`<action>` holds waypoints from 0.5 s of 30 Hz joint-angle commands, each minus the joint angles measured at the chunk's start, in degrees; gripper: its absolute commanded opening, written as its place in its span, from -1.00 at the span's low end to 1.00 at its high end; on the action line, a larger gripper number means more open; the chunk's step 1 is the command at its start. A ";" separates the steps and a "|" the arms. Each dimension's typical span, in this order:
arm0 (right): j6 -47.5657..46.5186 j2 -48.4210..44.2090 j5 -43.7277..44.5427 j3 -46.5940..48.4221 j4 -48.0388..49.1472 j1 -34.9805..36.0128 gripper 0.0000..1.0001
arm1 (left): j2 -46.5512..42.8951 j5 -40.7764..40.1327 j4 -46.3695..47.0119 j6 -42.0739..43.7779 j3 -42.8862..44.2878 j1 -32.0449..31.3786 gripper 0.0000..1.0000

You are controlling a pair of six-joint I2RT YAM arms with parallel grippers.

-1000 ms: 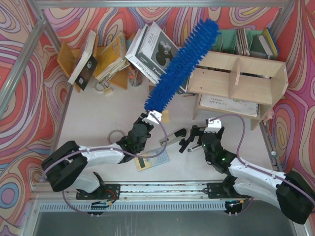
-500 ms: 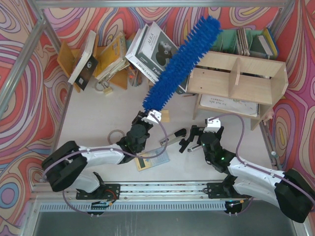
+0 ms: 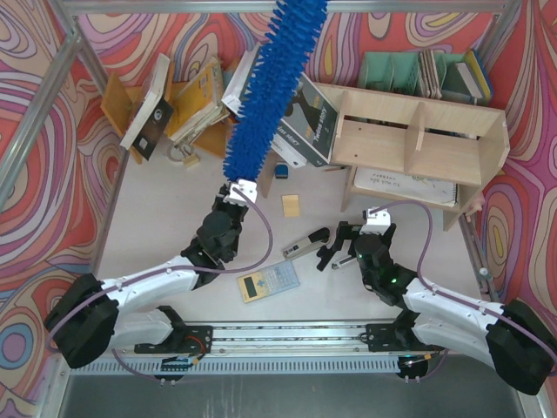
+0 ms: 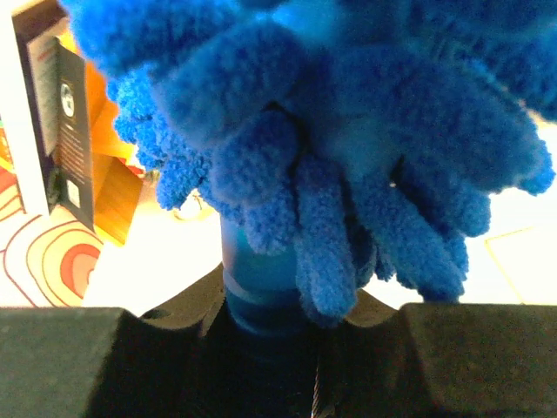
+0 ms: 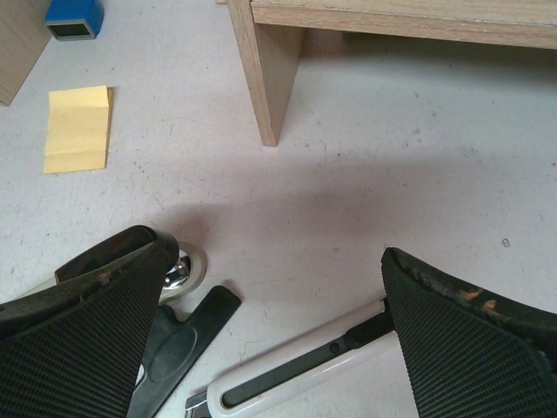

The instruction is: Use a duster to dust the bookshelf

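Duster point(image 3: 271, 78): bright-blue fluffy head, raised and tilted, left of the bookshelf point(image 3: 409, 131) and apart from it; the tip runs out of your top view.
Your left gripper point(image 3: 237, 193): fingers clamped on the duster's handle, left of the bookshelf.
Your right gripper point(image 5: 278, 257): fingers spread wide, empty, just in front of the bookshelf's left leg.
Yellow note point(image 3: 290, 205): lying flat, left of the bookshelf.

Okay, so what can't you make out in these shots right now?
- Top external: the tip of the duster is cut off by the top edge.
- Left wrist: blue fluff hides most of the handle inside the left gripper; the grip itself is dark.
- Top external: the top board of the bookshelf hides most of its lower compartment.
- Right wrist: only one bookshelf leg and board edge show.
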 commanded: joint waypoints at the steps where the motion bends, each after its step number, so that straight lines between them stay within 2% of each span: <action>1: 0.02 -0.82 1.06 1.12 1.36 0.25 0.97 | 1.16 2.15 -1.12 -5.10 -1.74 -0.04 -1.00; 7: -0.76 -3.98 -1.53 1.65 -0.15 0.25 0.97 | 3.33 3.12 -1.30 -8.50 -3.01 -1.28 -1.00; 10: -0.01 -7.72 -4.59 6.01 -6.76 0.26 0.97 | 4.94 3.69 -2.17 -8.80 -2.38 -2.51 -1.00; 15: 0.21 -9.90 -4.73 19.62 -23.72 0.26 0.97 | 6.65 2.74 -2.82 -9.30 -1.90 -4.12 -1.00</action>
